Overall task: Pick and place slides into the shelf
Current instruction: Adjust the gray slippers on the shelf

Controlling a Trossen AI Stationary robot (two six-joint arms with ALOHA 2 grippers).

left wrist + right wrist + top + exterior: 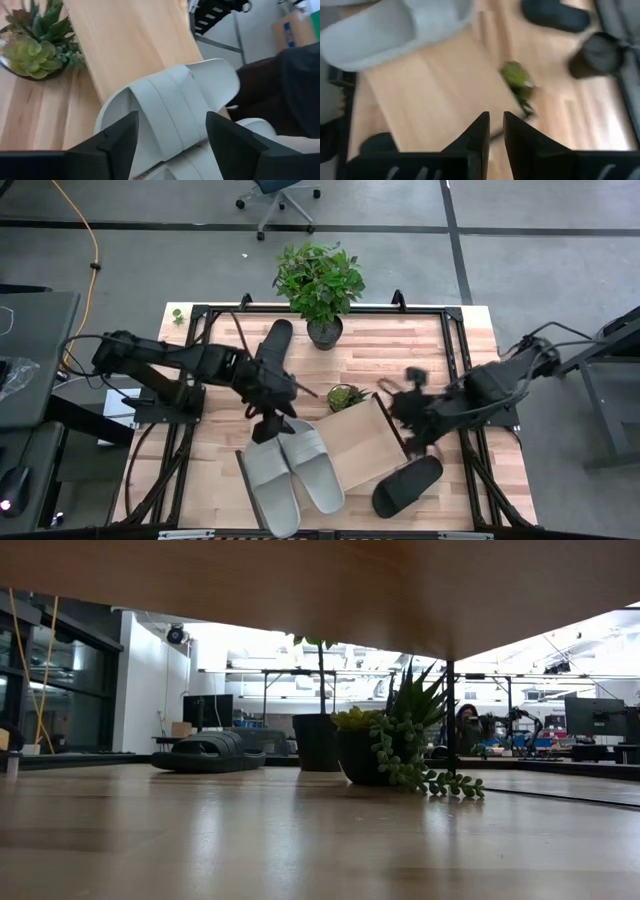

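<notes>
Two light grey slides point(292, 470) lie side by side on the shelf point(358, 442), filling its end toward seven o'clock on the table. The left gripper point(268, 423) hangs just over their far ends, its fingers spread wide and holding nothing. In its wrist view one grey slide point(170, 107) sits directly between the two open fingers, so I judge it is either just set down or about to be adjusted.

One black slide point(407, 486) lies at five o'clock, just off the shelf's long edge. The other black slide point(274, 345) rests at eleven o'clock beside the tall potted plant point(320, 285), with the left arm crossing above it.

The right gripper point(412, 418) hovers at three o'clock over the shelf's edge. Its fingers point(476, 137) are nearly together (only a thin slit shows between them) and they carry nothing.

These slides look like moulded foam: light, a little springy, with a matte skin that should not slip. The wide strap arching over the footbed is the natural place to pinch.

The grey pair run long-axis from about eleven to five o'clock. The nearer black slide lies roughly two to eight o'clock, and the far one nearly one to seven. A small succulent pot point(346, 396) stands touching the shelf's far corner.
</notes>
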